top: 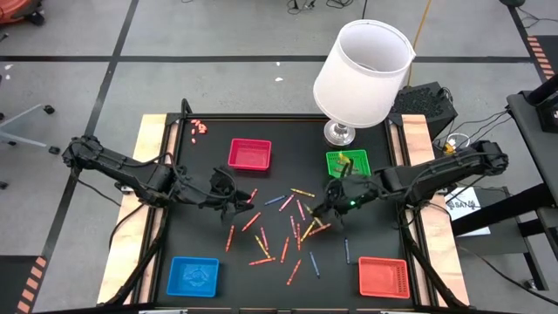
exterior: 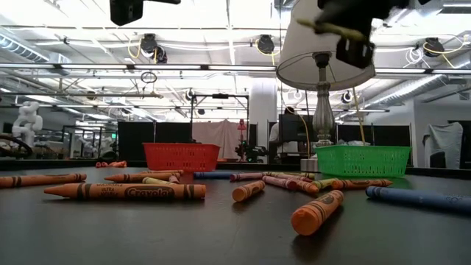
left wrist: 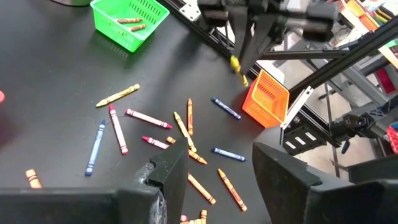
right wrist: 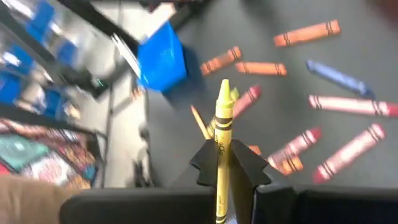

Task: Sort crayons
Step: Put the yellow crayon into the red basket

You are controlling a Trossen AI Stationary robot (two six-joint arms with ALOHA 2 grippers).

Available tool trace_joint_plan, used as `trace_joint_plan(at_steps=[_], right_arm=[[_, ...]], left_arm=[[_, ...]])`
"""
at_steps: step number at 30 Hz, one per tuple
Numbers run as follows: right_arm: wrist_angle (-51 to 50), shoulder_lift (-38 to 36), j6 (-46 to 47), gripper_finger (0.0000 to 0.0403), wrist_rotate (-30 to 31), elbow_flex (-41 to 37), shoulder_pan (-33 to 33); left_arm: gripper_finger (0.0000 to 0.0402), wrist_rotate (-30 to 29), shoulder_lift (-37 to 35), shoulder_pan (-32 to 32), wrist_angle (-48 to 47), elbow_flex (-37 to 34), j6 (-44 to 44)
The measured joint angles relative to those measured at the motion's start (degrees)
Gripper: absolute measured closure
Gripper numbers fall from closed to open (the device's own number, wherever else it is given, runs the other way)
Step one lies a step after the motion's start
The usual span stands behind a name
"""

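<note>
the right end effector (right wrist: 222,163) is pinched on a yellow crayon (right wrist: 221,134), lifted above the bench (top: 218,174), with the stick poking out forward between the fingers. from above it hangs over the right part of the scatter, near the green tray (top: 349,162), which already has a couple of crayons lying in it. so i'd guess the yellow one is meant for that tray.

to do this well, i'd carry it level and clear of the loose crayons (top: 283,228), get the tip well inside the tray's walls, and bring it low before letting go, since a round stick dropped from high could bounce or roll back out. the lamp (top: 362,74) stands just behind that tray, so the arm should come in from the front rather than swing wide.

the left end effector (left wrist: 214,177) hovers over the left part of the pile, fingers spread wide and holding nothing. it should keep out of the other arm's path. most crayons lie mid-bench, between the red tray (top: 249,153), blue tray (top: 193,275) and orange tray (top: 384,276).
</note>
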Motion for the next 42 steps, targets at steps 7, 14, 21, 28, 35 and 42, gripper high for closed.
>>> trace_joint_plan(at_steps=[7,14,21,28,35,42], right_arm=[[11.7,0.0,-0.5,0.0401,6.8,0.0,0.0],[22.9,0.0,-3.7,0.0401,12.1,0.0,0.0],[29.9,0.0,-8.1,0.0401,17.0,0.0,0.0],[30.0,0.0,-8.7,0.0401,17.5,0.0,0.0],[30.0,0.0,-9.9,0.0401,17.4,0.0,0.0],[30.0,0.0,-10.4,0.0401,17.4,0.0,0.0]], left_arm=[[0.0220,0.3,0.0,0.0,2.3,0.0,0.0],[0.0220,0.3,0.0,0.0,3.1,0.0,0.1],[0.0220,0.3,0.0,0.0,3.1,0.0,0.1],[0.0220,0.2,0.0,0.0,3.1,0.0,0.1],[0.0220,-0.3,0.0,0.0,3.1,0.0,0.0],[0.0220,-0.4,0.0,0.0,3.1,0.0,0.1]])
